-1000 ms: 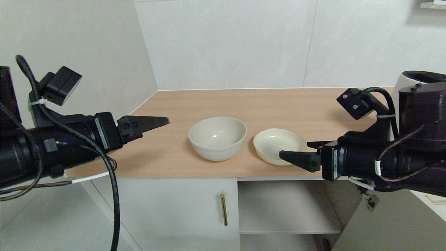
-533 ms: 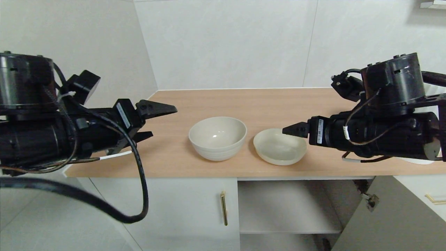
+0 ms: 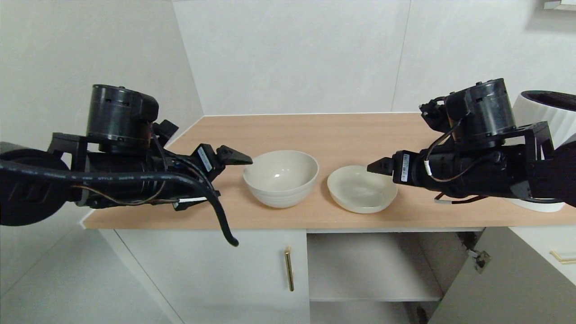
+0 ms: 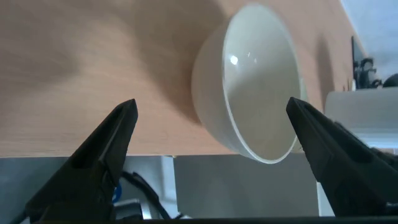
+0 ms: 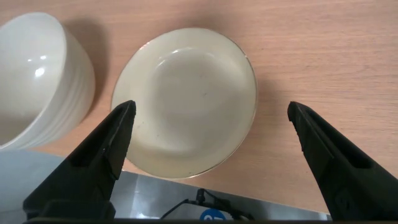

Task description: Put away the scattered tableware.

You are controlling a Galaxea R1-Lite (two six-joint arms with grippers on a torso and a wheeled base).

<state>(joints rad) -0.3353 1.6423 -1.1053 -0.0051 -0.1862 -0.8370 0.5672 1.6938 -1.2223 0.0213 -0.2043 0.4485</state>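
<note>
A deep cream bowl (image 3: 281, 177) stands mid-counter, and a shallow cream dish (image 3: 362, 188) sits just to its right. My left gripper (image 3: 231, 176) hovers open close to the bowl's left side, its upper fingertip almost at the rim. In the left wrist view the bowl (image 4: 249, 81) lies just beyond the left gripper (image 4: 211, 102). My right gripper (image 3: 371, 168) is held low over the dish's right half. The right wrist view has the right gripper (image 5: 211, 106) open wide and straddling the dish (image 5: 186, 99), with the bowl (image 5: 37, 81) beside it. Neither gripper holds anything.
The wooden counter (image 3: 351, 135) meets tiled walls at the back and left. A white ribbed container (image 3: 540, 108) stands at the far right. Below the counter are a shut door with a gold handle (image 3: 289, 269), an open shelf compartment (image 3: 369, 265) and a swung-open door (image 3: 495, 279).
Both wrists have rolled over. The left gripper has moved right toward the bowl. The right gripper has shifted from the dish's front edge to above its right half.
</note>
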